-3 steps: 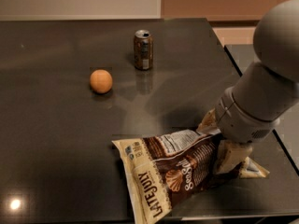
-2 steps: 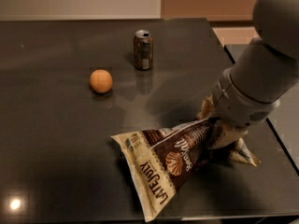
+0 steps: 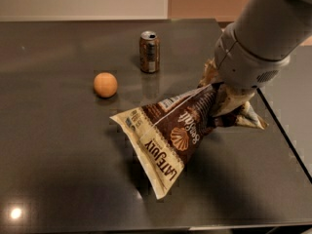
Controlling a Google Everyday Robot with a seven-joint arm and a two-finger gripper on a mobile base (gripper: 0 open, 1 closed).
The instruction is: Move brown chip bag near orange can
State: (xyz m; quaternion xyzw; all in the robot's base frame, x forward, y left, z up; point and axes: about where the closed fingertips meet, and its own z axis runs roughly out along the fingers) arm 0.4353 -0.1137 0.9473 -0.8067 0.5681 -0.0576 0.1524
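The brown chip bag (image 3: 175,130), dark brown and cream with "LATE JULY" and a shell logo, hangs tilted, and its low corner points toward the table front. My gripper (image 3: 222,99) is at the bag's bunched right end, shut on it and holding it up off the table, under the big grey wrist (image 3: 251,57). The orange can (image 3: 149,51) stands upright at the table's back middle, up and to the left of the gripper, well apart from the bag.
A round orange fruit (image 3: 105,85) lies left of the can. The dark glossy table (image 3: 58,155) ends at a right edge (image 3: 285,130) just past the bag, and at a front edge near the frame's bottom.
The bag has been lifted off the table and carried up and toward the can. The arm has risen and moved back with it. Can and fruit have not moved.
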